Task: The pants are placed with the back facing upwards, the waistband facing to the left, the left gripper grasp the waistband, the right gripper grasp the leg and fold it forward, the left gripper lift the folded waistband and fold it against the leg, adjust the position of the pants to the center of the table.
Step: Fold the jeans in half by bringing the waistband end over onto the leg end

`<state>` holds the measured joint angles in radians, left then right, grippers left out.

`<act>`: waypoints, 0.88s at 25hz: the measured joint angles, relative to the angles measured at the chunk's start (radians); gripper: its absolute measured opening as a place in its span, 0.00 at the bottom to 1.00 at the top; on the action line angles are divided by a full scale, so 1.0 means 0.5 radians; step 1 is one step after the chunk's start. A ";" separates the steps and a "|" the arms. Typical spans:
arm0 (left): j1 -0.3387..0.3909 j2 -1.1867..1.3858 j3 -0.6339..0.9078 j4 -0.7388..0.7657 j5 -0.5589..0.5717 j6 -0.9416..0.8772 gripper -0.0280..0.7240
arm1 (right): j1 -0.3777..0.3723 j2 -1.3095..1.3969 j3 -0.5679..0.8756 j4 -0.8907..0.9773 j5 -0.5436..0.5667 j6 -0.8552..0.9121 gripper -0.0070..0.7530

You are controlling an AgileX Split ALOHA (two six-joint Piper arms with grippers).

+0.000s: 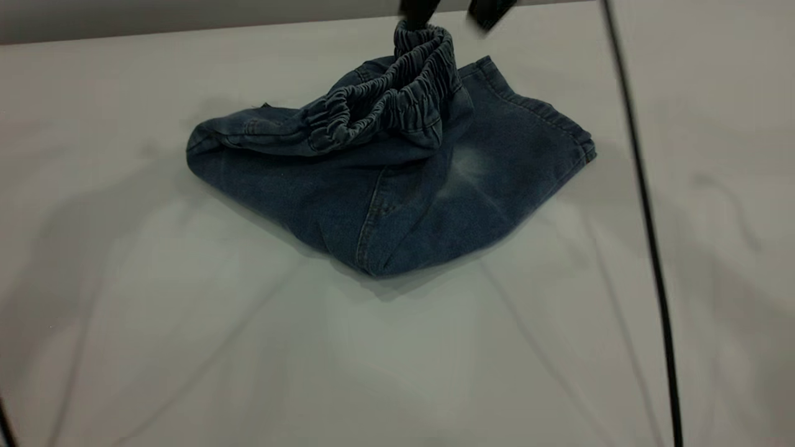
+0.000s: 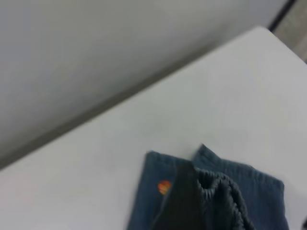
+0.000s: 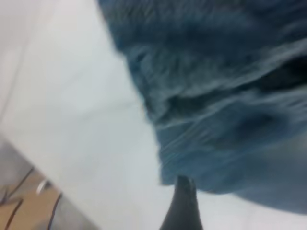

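The pants [image 1: 385,186] lie folded on the table [image 1: 186,347], toward its far edge and about midway from left to right, their bottom fold pointing at the camera. The left gripper [image 1: 417,13] is clenched on the ruffled waistband [image 1: 397,93] and holds one end raised at the far edge. Just to its right the right gripper [image 1: 490,11] barely shows; whether its jaws are released or clenched I cannot tell.
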<state>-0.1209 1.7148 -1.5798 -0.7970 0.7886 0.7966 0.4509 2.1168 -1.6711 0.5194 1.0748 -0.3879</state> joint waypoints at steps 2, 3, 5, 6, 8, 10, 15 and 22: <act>0.010 -0.055 0.000 0.035 0.000 0.000 0.79 | 0.070 0.073 0.000 0.014 0.012 0.000 0.69; 0.014 -0.074 0.000 0.040 0.009 0.000 0.78 | 0.105 0.110 0.000 0.014 0.010 0.000 0.69; 0.014 -0.084 0.000 0.038 0.015 0.000 0.78 | 0.153 0.168 0.000 0.014 0.012 0.000 0.69; 0.014 -0.084 0.000 0.038 0.021 0.000 0.78 | 0.162 0.193 0.000 0.025 0.010 0.000 0.69; 0.014 -0.080 0.002 0.041 0.032 0.010 0.77 | 0.162 0.234 0.002 0.090 -0.043 -0.014 0.69; 0.015 -0.080 0.002 0.041 0.032 0.010 0.77 | 0.158 0.275 0.002 0.179 -0.134 -0.059 0.69; 0.015 -0.080 0.002 0.027 0.051 0.010 0.77 | 0.158 0.376 -0.001 0.362 -0.248 -0.177 0.69; 0.015 -0.080 0.002 0.025 0.057 0.010 0.77 | 0.158 0.390 -0.003 0.584 -0.570 -0.258 0.69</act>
<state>-0.1133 1.6746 -1.5789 -0.7844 0.8170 0.8016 0.5296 2.3117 -1.6724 0.8114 0.7897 -0.5169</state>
